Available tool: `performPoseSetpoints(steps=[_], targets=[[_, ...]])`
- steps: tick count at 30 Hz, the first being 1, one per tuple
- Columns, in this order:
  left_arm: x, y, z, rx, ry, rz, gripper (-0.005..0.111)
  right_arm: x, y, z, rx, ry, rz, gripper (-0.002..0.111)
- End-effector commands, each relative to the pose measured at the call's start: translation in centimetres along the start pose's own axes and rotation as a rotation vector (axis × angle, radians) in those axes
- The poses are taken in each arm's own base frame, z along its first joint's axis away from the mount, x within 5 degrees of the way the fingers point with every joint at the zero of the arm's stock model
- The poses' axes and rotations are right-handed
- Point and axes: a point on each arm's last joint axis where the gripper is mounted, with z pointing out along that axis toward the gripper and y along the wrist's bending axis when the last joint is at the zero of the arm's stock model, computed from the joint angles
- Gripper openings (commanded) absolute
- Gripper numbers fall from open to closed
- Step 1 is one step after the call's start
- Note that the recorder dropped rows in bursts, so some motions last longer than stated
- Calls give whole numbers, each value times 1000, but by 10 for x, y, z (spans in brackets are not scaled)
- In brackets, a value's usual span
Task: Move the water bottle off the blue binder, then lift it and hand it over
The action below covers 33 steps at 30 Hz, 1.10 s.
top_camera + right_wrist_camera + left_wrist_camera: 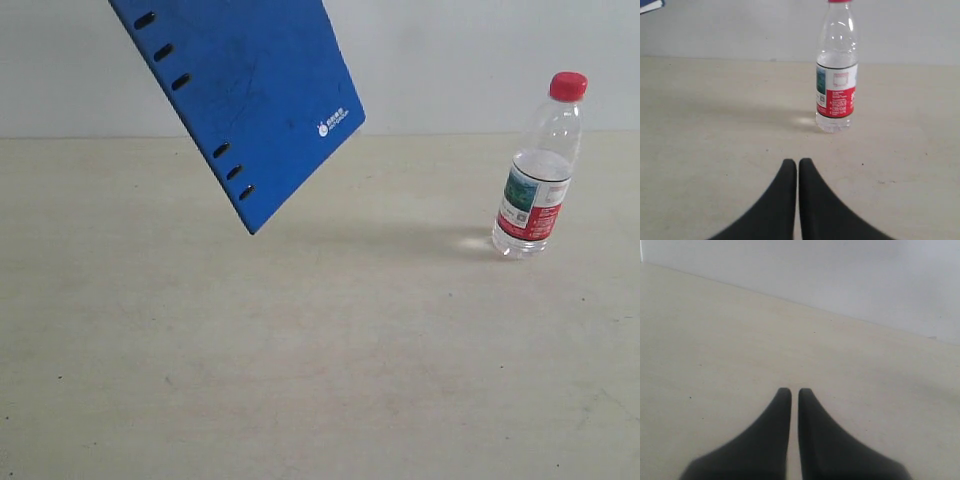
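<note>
The water bottle point(537, 170) stands upright on the pale table point(300, 380) toward the right of the exterior view, well apart from the blue binder point(250, 90), which hangs tilted in the air at the upper left with its slotted spine edge facing down-left and its top cut off by the frame, so what holds it cannot be seen. The left gripper point(794, 392) has its jaws pressed together on nothing over bare table. The right gripper point(797, 162) is likewise closed and empty, with the bottle ahead of its tips and not touching them.
</note>
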Motion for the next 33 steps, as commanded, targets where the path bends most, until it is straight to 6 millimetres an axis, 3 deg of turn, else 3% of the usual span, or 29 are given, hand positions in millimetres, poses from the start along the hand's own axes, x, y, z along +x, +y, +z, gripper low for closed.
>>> performPoseSetpoints(steps=[1, 8, 12, 17, 19, 22, 29, 33], targets=[[-2, 0, -1, -3, -19, -3, 5, 2, -4, 0, 49, 23, 3, 0], [-2, 0, -1, -3, -19, -3, 5, 4, -4, 0, 41, 55, -221, 0], [-2, 0, -1, -3, -19, -3, 5, -2, -3, -1, 36, -21, -132, 0], [-2, 0, -1, -3, -21, -3, 5, -9, -12, -7, 208, -125, -104, 0], [-2, 0, -1, -3, -23, -3, 5, -6, -12, -7, 206, -93, -75, 0], [-2, 0, -1, -3, -23, -3, 5, 13, -10, -7, 181, 91, 161, 0], [-2, 0, -1, -3, -23, -3, 5, 15, -4, -6, 77, 125, 181, 0], [-2, 0, -1, -3, -23, -3, 5, 15, -6, -6, 110, 117, 190, 0]])
